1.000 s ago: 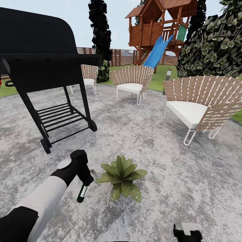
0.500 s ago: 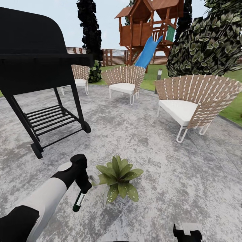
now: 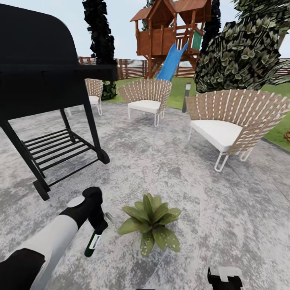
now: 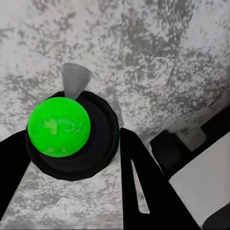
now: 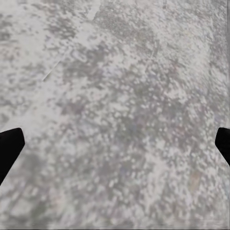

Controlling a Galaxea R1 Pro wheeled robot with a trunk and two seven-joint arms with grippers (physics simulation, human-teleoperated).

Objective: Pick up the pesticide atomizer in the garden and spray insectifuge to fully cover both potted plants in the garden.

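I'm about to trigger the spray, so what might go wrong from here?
The pesticide atomizer hangs from the left gripper beside the potted plant, not over it, so spray may hit the paving and leave the far leaves uncovered. The bottle points down toward the ground; its grey nozzle may not face the plant. The grill stands close on the left arm's side, so a wide swing could clip it.

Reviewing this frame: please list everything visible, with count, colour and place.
Potted plant: one, green leaves, on the paving in front of the robot.
Pesticide atomizer: one, dark with white band, in the left gripper, beside the plant.
Grill: one, black, left.
Chairs: three, woven tan with white cushions, across the paving.
Playhouse with slide: one, brown and blue, on the lawn behind.
Fence: brown, far back.
Left gripper: black, shut on the atomizer.
Right gripper: black fingertips wide apart.
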